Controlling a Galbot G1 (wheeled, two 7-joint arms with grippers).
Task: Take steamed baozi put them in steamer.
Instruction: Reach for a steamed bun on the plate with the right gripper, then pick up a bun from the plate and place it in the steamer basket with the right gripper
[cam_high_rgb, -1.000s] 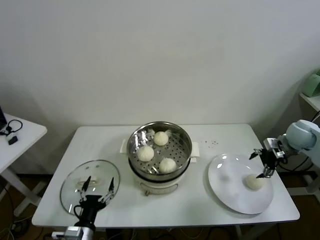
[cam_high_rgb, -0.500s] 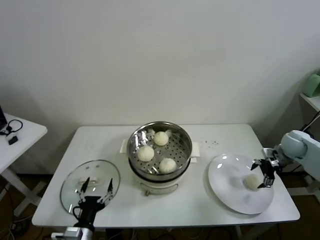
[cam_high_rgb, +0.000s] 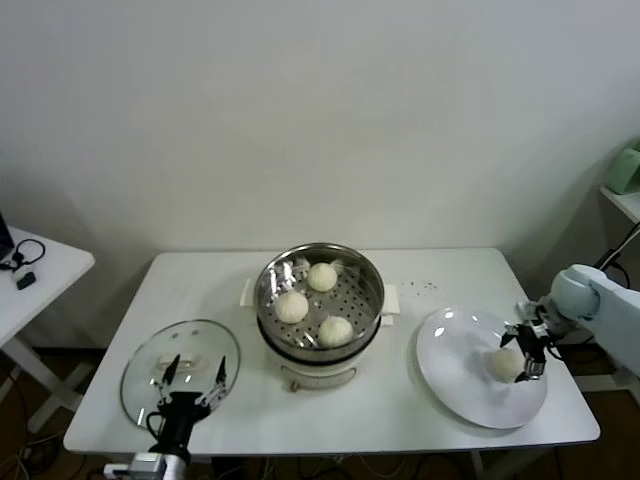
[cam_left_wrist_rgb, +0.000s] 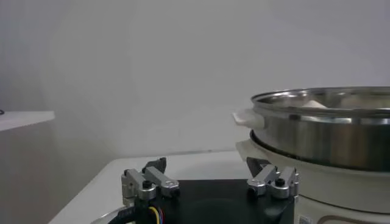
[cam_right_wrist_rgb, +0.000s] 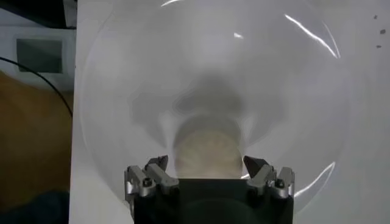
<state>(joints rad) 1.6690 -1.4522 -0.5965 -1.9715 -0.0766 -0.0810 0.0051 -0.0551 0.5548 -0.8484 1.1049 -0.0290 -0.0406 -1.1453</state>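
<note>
The head view looks from high and down on the whole white table (cam_high_rgb: 420, 420), the left wrist view looks low and level along it at the steamer (cam_left_wrist_rgb: 329, 137) wall nearby, and the right wrist view looks straight down, close, on the plate (cam_right_wrist_rgb: 122, 91), which the head view shares.

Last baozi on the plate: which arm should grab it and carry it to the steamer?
Right. The right claw is open, already straddling the last baozi on the white plate. The left claw sits open over the glass lid, across the steamer from it.
</note>
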